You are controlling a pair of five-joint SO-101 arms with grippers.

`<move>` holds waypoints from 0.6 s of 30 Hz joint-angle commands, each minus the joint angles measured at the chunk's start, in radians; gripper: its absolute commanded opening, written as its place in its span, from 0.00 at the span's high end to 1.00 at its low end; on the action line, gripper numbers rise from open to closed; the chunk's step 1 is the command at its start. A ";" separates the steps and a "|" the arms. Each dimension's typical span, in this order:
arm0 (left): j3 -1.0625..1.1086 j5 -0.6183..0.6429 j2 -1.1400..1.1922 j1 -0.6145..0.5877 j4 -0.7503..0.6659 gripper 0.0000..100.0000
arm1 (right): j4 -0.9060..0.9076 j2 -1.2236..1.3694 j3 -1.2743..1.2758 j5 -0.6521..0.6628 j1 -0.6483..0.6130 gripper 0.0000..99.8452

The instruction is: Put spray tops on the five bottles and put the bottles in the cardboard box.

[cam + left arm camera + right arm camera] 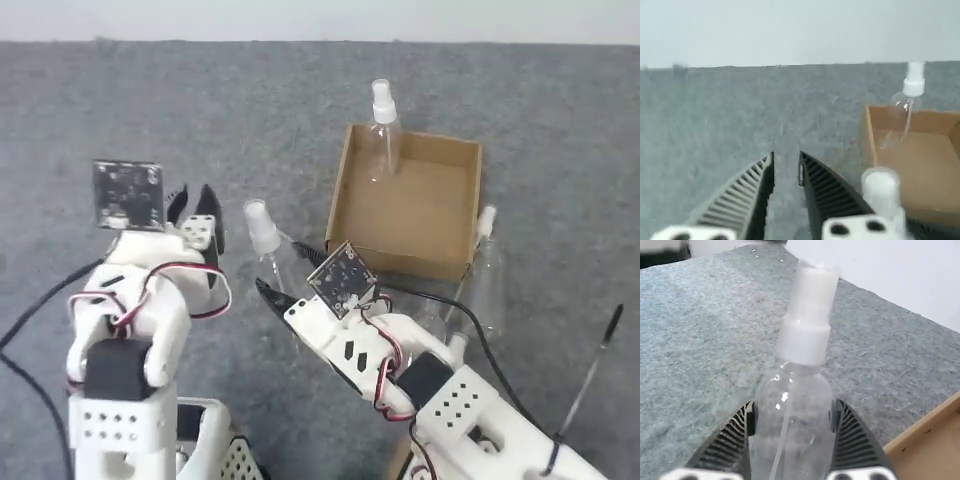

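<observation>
One bottle [790,390] sits clamped by its round body in the right claw [793,412], spray top [807,325] on, upright above the grey surface [250,110], just off the left wall of the cardboard box [340,185] near its front corner. Nearby the left claw [786,175] hangs with jaws a little apart, nothing between them. Inside the box a second bottle [383,130] stands in the far-left corner; a third bottle [485,275] stands outside, just beside the right wall. Risks, as I judge them: the grip is on smooth clear plastic, so the bottle may slip or twist during the carry. Carried too low, its base could catch the box wall and shove the box, which might topple the third bottle. Set down too near the far-left corner, it could knock the second bottle over. Whether the top is fully seated I cannot tell; if loose, it may pop off on release.
</observation>
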 commanded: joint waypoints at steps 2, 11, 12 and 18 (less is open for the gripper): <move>0.094 0.017 -0.017 -0.006 -0.032 0.93 | -0.018 -0.038 -0.009 -0.012 0.012 0.99; 0.173 0.015 -0.017 0.009 -0.051 0.93 | -0.018 -0.038 -0.032 -0.012 0.107 0.99; 0.176 0.014 -0.017 0.021 -0.052 0.93 | -0.015 -0.038 -0.032 -0.012 0.107 0.99; 0.183 0.012 -0.017 0.058 -0.049 0.93 | 0.028 -0.036 -0.064 -0.012 0.110 0.99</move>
